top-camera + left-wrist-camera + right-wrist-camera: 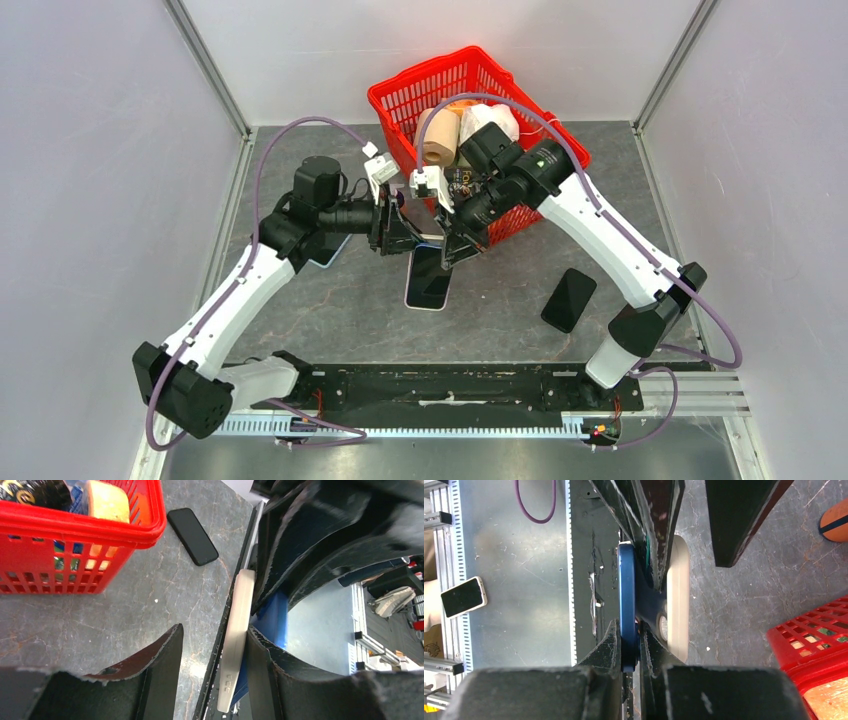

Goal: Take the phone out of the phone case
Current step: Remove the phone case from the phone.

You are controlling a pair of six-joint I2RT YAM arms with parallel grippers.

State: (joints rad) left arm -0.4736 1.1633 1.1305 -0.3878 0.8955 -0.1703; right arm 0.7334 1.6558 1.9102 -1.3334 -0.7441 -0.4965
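Note:
The phone (428,280), black screen with a pale rim, hangs tilted between the two grippers over the middle of the table. In the left wrist view its pale edge (237,640) lies against one finger (270,675) of my left gripper (214,629); the other finger stands well apart, so this gripper is open. The blue phone case (627,590) is peeled partly off the phone's pale back (678,595). My right gripper (629,627) is shut on the case's edge. The blue case also shows behind the phone in the left wrist view (274,622). Both grippers meet in the top view, left (400,228) and right (452,240).
A red basket (400,95) with rolls and packets stands at the back, just behind the grippers; it also shows in the left wrist view (75,530). A black phone (568,298) lies on the table to the right. Another flat device (330,250) lies under the left arm.

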